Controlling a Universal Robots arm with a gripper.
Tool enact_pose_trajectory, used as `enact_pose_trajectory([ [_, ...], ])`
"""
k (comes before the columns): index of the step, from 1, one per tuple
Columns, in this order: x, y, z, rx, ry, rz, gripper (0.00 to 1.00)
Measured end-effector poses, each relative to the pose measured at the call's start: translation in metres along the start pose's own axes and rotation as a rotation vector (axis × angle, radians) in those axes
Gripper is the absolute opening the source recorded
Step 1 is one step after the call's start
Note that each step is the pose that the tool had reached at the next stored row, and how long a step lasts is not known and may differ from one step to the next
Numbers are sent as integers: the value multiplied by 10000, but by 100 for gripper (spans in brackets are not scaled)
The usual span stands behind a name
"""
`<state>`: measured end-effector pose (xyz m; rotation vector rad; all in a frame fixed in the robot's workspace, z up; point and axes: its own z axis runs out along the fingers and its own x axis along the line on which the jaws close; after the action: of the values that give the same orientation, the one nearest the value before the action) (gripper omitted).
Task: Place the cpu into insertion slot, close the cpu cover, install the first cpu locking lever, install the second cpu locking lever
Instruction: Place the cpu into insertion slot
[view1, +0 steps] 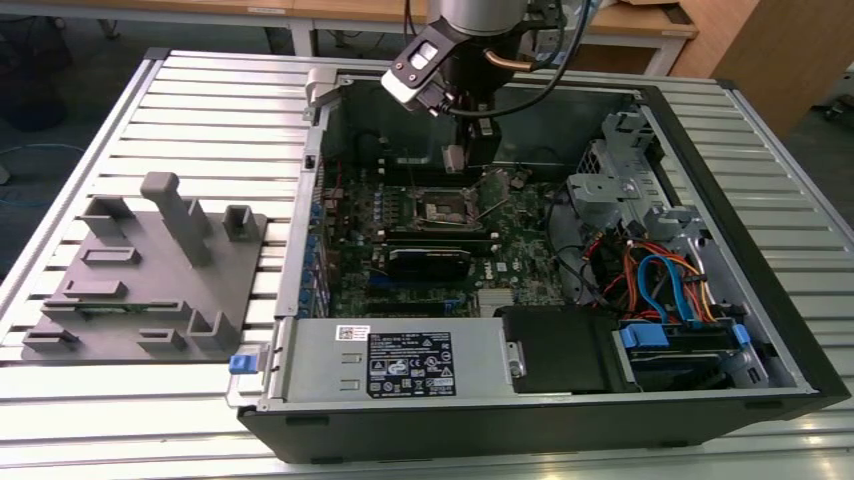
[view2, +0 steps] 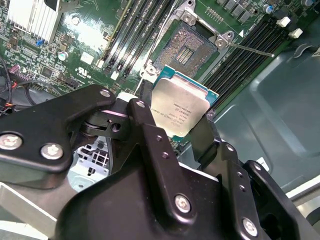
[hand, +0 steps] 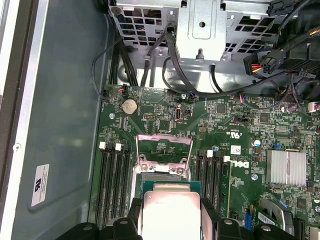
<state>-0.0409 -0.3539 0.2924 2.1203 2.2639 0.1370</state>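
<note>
My gripper (view1: 465, 150) hangs inside the open computer case, shut on the cpu (view2: 182, 107), a flat square chip with a silvery top and green edge. Black fingers (view2: 144, 117) clamp two opposite sides of it. The cpu (hand: 170, 210) is held a little above the insertion slot (view2: 187, 47), whose dark pin field sits bare in the green board. In the exterior view the insertion slot (view1: 445, 208) lies just below and in front of the gripper. The cpu cover (hand: 164, 146), a thin silver frame, is swung open beside the slot. A thin locking lever (view2: 250, 50) sticks out loose from the slot's corner.
Long black memory slots (hand: 112, 175) flank the socket on both sides. A silver heat sink (hand: 286, 167) and a metal drive cage (view1: 614, 190) with cables (view1: 654, 280) stand nearby. A grey power supply (view1: 400, 365) fills the case front. A grey fixture tray (view1: 147, 270) lies outside.
</note>
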Motion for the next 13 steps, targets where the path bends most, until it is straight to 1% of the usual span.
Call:
enact_pose_trajectory([
  [2, 0, -1, 14, 0, 0, 0, 54],
  [9, 0, -2, 17, -1, 0, 1, 54],
  [13, -1, -6, 35, -1, 0, 0, 54],
])
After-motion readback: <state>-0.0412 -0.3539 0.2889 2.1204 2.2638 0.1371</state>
